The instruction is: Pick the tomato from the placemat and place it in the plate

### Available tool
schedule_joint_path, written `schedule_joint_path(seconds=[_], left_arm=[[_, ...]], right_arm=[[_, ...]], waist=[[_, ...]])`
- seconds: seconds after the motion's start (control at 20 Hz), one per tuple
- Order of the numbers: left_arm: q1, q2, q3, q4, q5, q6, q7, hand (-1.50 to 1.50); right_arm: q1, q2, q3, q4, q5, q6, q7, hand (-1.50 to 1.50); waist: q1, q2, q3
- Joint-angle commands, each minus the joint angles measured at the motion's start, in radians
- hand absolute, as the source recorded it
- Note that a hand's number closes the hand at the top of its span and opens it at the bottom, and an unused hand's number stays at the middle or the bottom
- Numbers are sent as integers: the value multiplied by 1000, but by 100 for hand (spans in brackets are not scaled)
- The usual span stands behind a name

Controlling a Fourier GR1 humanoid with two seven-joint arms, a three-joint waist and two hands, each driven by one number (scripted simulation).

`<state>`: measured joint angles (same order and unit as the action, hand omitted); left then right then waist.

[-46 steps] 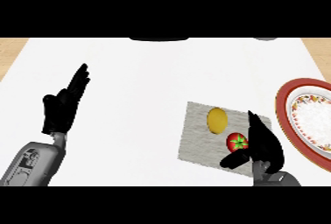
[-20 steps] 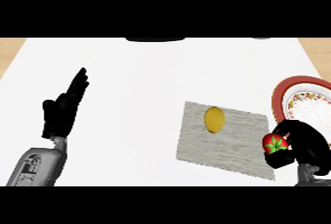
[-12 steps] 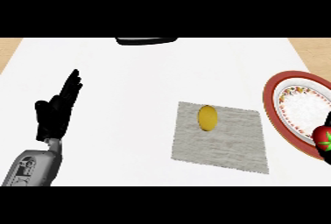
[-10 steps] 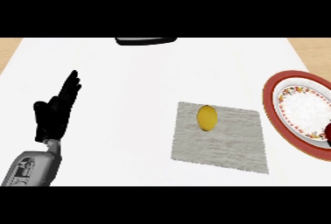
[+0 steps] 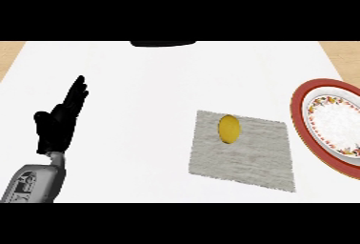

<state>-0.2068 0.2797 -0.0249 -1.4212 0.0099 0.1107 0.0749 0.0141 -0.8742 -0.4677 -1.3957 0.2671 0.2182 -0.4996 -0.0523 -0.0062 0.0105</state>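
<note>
Head view: the white table (image 5: 141, 95) fills most of the picture. At its left the left robot hand (image 5: 60, 121), black on a grey forearm (image 5: 34, 182), stands open with its fingers straight and pressed together, pointing up and away, touching nothing. The right robot hand does not show anywhere in this view. Right of centre lies a grey rectangular cloth placemat (image 5: 243, 150), slightly turned on the table. A yellow oval fruit (image 5: 229, 128) rests on the upper part of the placemat. At the right edge sits a round plate with a red rim and a patterned white middle (image 5: 330, 124), partly cut off by the edge and just beside the placemat. The tomato is not visible, neither on the placemat nor on the part of the plate that shows.
</note>
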Motion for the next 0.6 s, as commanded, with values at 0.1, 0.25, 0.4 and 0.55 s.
schedule_joint_path(seconds=[0.1, 0.25, 0.4, 0.55], left_arm=[[-22, -12, -28, -6, -7, -24, -6, 0], [-74, -29, -48, 23, -32, -22, -8, 0], [-81, -52, -45, 74, -46, -5, -12, 0], [-45, 1, -14, -7, -6, -60, 23, 0]], right_arm=[[-21, -141, -78, 366, -81, 179, -350, 150], [-170, -139, 17, 513, -27, 179, -374, 150], [-197, -126, 84, 580, 34, 157, -476, 150], [-259, -55, 156, 593, 72, 106, -443, 150]], waist=[[69, 17, -5], [90, 19, -7], [76, 16, -8], [83, 11, -9]])
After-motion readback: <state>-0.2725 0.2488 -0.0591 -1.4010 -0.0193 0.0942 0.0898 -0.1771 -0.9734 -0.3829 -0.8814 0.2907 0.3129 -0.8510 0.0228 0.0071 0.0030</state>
